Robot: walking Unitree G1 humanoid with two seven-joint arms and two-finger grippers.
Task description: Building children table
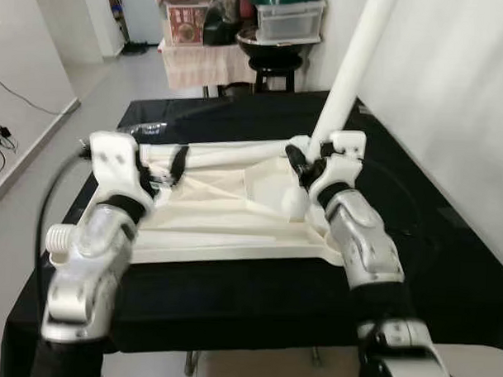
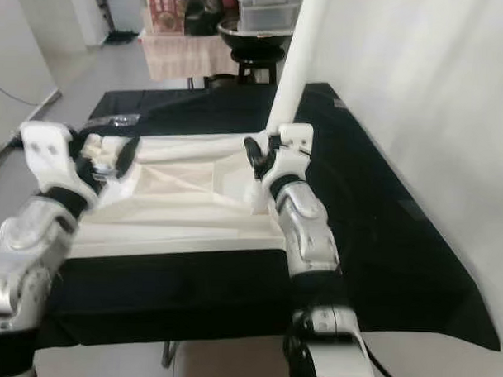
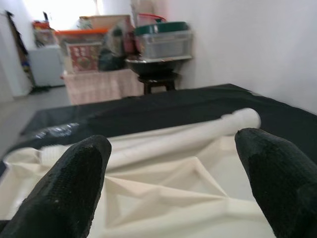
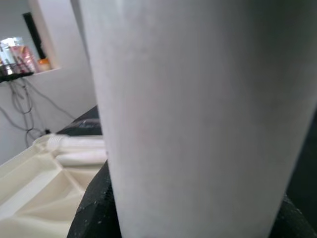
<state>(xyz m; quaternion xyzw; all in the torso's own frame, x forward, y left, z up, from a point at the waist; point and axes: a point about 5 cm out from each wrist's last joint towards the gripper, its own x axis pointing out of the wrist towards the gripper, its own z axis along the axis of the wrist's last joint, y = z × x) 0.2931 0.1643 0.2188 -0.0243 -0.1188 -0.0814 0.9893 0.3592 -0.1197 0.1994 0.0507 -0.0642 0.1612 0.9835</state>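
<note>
The cream plastic tabletop (image 1: 226, 212) lies upside down, its ribbed underside up, on a black-draped table (image 1: 256, 300) in front of the robot. Over its right side, a white table leg (image 1: 348, 72) is held in the air nearly upright, tilted slightly toward 1 o'clock, with its lower end above the panel. The right gripper (image 1: 306, 167) is clamped around the base of that leg — in the right wrist view the leg's white shaft (image 4: 198, 114) sits tight between the black fingers (image 4: 94, 208).

A second white leg (image 1: 236, 153) lies flat along the far edge of the panel, running from roughly 10 o'clock to 2 o'clock; its threaded end (image 3: 49, 152) points toward the left side.

The left gripper (image 1: 165, 173) hovers over the panel's left part, near 9 o'clock, its two black fingers (image 3: 69, 193) spread wide with nothing between them — the lying leg is just beyond them.

Beyond the table, at 12 o'clock, stand a black stool (image 1: 274, 69) and stacked storage boxes (image 1: 286, 16).
</note>
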